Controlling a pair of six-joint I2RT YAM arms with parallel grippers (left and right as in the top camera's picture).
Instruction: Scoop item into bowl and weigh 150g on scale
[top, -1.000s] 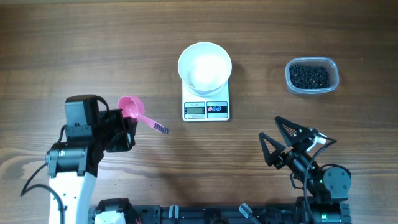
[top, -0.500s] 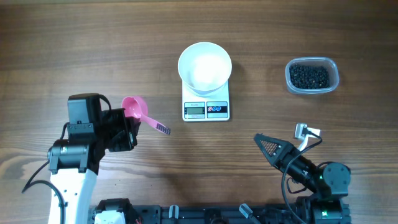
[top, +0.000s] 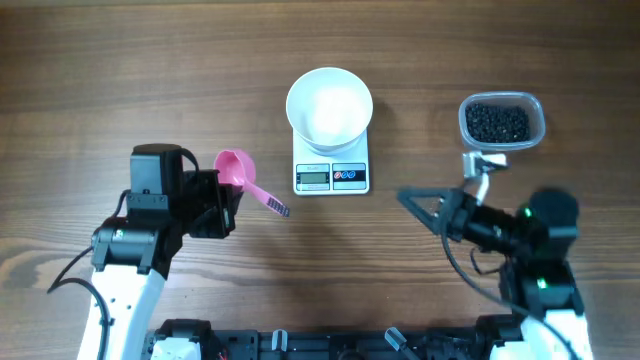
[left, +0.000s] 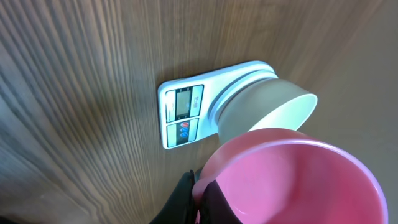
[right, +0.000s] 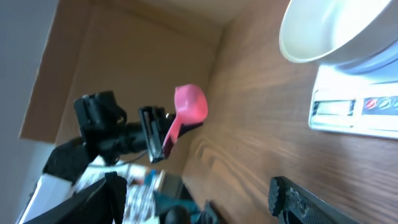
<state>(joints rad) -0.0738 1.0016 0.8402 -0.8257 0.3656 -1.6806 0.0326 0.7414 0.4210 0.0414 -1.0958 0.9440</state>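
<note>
The white bowl (top: 329, 107) sits on the small white scale (top: 332, 176) at the table's middle back; both also show in the left wrist view, the bowl (left: 267, 109) and the scale (left: 185, 113). The item, glossy black beans (top: 497, 122), fills a clear tub at the back right. My left gripper (top: 226, 196) is shut on the rim of a pink scoop (top: 237, 169), left of the scale, and its fingertips (left: 186, 198) pinch the pink edge. My right gripper (top: 420, 206) hangs open and holds nothing, right of the scale and in front of the tub. The bowl looks empty.
The clear plastic tub (top: 535, 117) stands about a hand's width right of the bowl. The scoop's dark-tipped handle (top: 279, 207) points toward the scale's front left corner. In the right wrist view the left arm (right: 102, 127) and the pink scoop (right: 189, 107) show on the left.
The left arm has carried the pink scoop to the right, closer to the scale. The right arm has swung up from the front edge and turned toward the scale, its jaws slightly narrower.
</note>
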